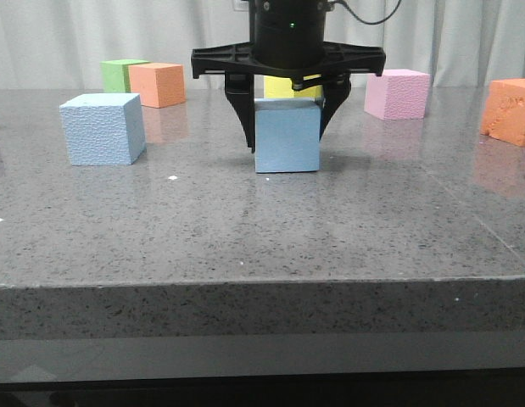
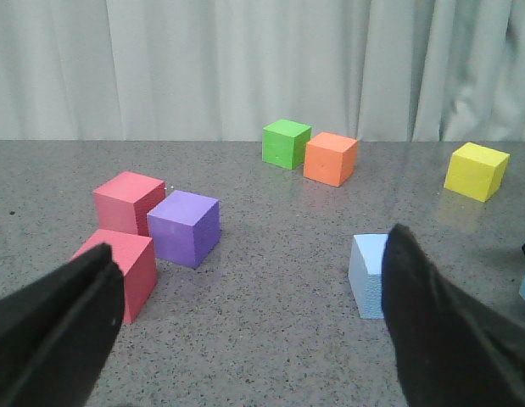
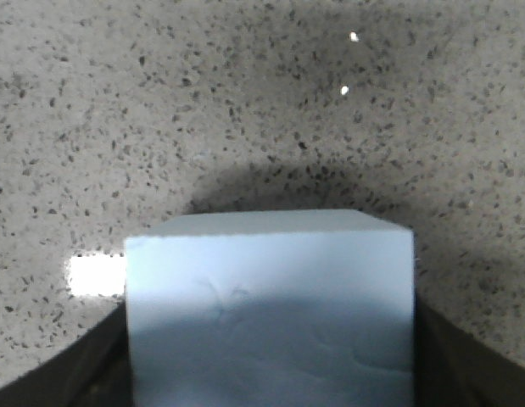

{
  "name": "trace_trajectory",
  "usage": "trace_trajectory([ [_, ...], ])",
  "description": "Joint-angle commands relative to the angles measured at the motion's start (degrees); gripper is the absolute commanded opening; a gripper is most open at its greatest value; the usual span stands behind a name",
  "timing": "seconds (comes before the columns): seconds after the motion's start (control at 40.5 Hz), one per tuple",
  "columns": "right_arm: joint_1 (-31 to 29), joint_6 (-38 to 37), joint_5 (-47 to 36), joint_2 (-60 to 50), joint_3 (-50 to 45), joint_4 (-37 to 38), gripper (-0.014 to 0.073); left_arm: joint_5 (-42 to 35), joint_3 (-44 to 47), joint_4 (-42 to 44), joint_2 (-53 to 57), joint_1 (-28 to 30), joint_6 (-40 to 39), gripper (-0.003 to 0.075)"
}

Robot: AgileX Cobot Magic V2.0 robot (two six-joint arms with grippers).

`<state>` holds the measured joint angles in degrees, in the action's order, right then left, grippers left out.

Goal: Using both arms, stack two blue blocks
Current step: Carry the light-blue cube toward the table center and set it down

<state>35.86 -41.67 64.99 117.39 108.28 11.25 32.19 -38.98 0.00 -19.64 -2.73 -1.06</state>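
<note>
One pale blue block (image 1: pixel 287 136) rests on the grey table near the middle. My right gripper (image 1: pixel 287 140) comes down over it, a dark finger against each side, shut on it. In the right wrist view the block (image 3: pixel 269 305) fills the gap between the fingers (image 3: pixel 97 360). The other blue block (image 1: pixel 103 129) sits apart to the left. In the left wrist view it (image 2: pixel 368 273) is partly hidden behind one finger. My left gripper (image 2: pixel 249 254) is wide open and empty above the table; it is out of the front view.
Green (image 1: pixel 118 75) and orange (image 1: pixel 158 85) cubes stand at the back left. A yellow cube (image 1: pixel 283 86) is behind the right gripper, with a pink cube (image 1: pixel 398 93) and an orange block (image 1: pixel 508 112) to the right. Two red cubes (image 2: pixel 126 199) and a purple cube (image 2: pixel 184 227) show in the left wrist view.
</note>
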Motion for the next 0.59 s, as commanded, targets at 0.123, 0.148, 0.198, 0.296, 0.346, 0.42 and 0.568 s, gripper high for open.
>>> trace_trajectory([
  [0.123,-0.23,-0.16,-1.74,-3.44,2.02,1.93,0.0573,-4.53,-1.61,0.00,-1.03,0.11,-0.37,0.0606],
  [0.148,-0.23,-0.16,-1.59,-3.44,2.14,1.93,0.0593,-4.53,-1.61,0.00,-1.03,0.11,-0.37,0.0606],
  [0.198,-0.23,-0.16,-1.39,-3.44,2.45,1.72,0.0613,-4.53,-1.61,0.00,-1.03,0.11,-0.37,0.0606],
  [0.296,-0.23,-0.16,-0.71,-3.44,4.08,1.12,0.0617,-4.53,-1.61,0.00,-1.03,0.11,-0.37,0.0606],
  [0.346,-0.23,0.11,-0.43,-3.44,5.29,0.73,0.0617,-4.53,-1.61,0.00,-1.03,0.11,-0.37,0.0606],
  [0.42,-0.23,0.49,0.85,-3.44,7.59,0.69,0.0617,-4.53,-1.61,0.00,-1.03,0.11,-0.37,0.0606],
  [0.568,-0.43,5.79,3.83,-3.97,12.68,0.74,0.0617,-4.53,-1.61,0.00,-1.03,0.11,-0.37,0.0606],
])
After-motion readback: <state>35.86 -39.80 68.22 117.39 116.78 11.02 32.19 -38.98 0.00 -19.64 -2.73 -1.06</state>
